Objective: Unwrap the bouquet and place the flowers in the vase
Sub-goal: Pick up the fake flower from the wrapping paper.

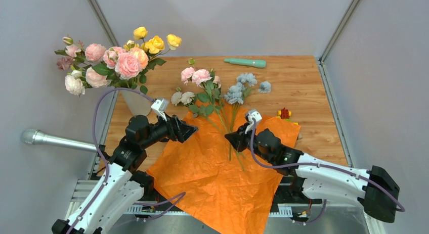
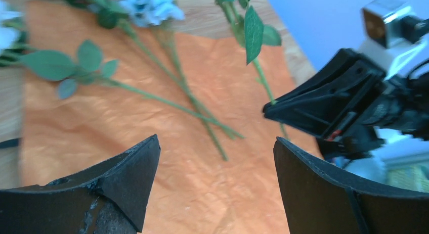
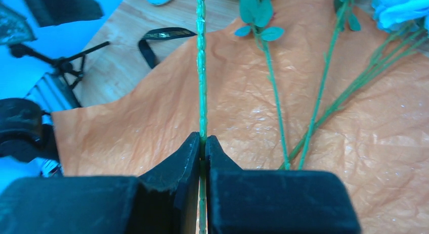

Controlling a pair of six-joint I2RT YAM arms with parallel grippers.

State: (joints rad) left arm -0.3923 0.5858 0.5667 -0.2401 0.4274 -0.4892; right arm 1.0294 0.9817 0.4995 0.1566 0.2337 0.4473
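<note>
The bouquet is unwrapped: its orange paper [image 1: 212, 168] lies flat in the middle of the table. Loose flowers [image 1: 201, 77] in pink, white and pale blue lie across the paper's far edge, stems pointing toward me. The off-white vase [image 1: 133, 101] stands at the back left and holds pink and yellow blooms [image 1: 126, 62]. My right gripper [image 1: 228, 138] is shut on one green stem [image 3: 202, 67], which runs straight out between its jaws [image 3: 203, 143]. Over the paper's left part my left gripper [image 1: 195, 129] stands open with nothing between its fingers [image 2: 217, 143].
A teal wand [image 1: 245, 62] lies at the back of the table. A grey metal tube [image 1: 50, 139] sticks out at the left, and small toy blocks [image 1: 285, 113] sit right of the paper. The black strap [image 3: 162, 34] lies on the wood.
</note>
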